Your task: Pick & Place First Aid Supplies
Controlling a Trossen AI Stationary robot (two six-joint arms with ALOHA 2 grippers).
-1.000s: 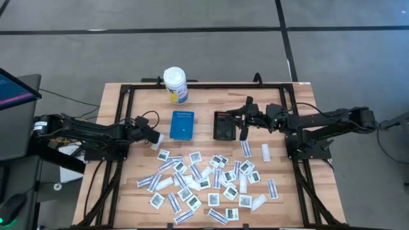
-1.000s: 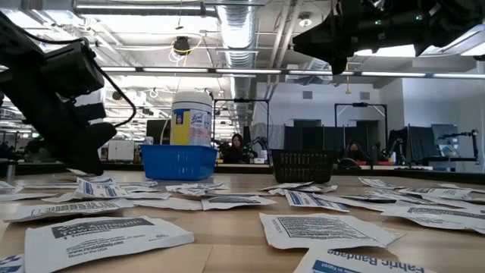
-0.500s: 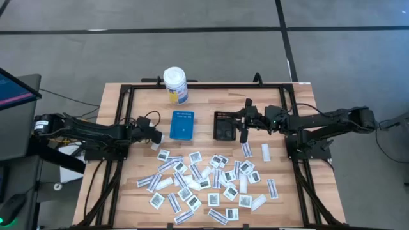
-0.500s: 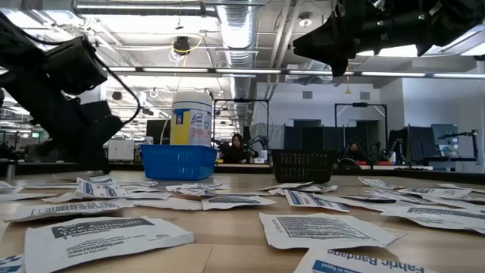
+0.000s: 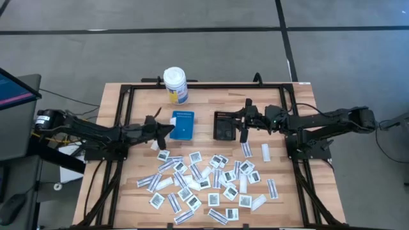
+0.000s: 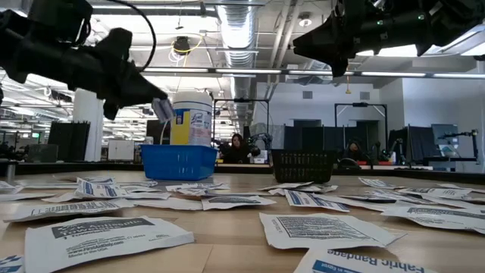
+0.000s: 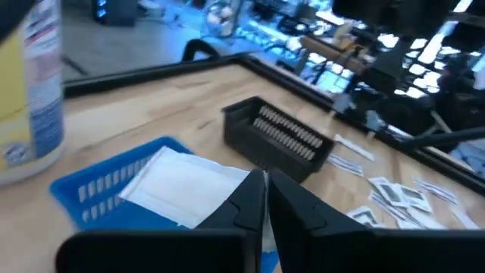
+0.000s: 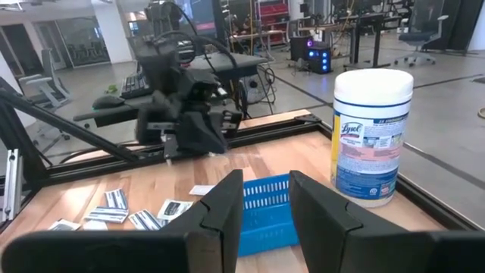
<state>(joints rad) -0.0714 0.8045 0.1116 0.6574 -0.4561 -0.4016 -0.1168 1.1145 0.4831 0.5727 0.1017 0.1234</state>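
Now my left gripper (image 7: pixel 265 199) pinches a white packet (image 7: pixel 189 186) just above the blue tray (image 5: pixel 181 124). My right gripper (image 8: pixel 265 201) waits with fingers apart over the black tray (image 5: pixel 223 126).

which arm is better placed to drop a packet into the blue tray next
Left. Its claw is shut on a white packet right beside the blue tray. The right claw hangs empty by the black tray.
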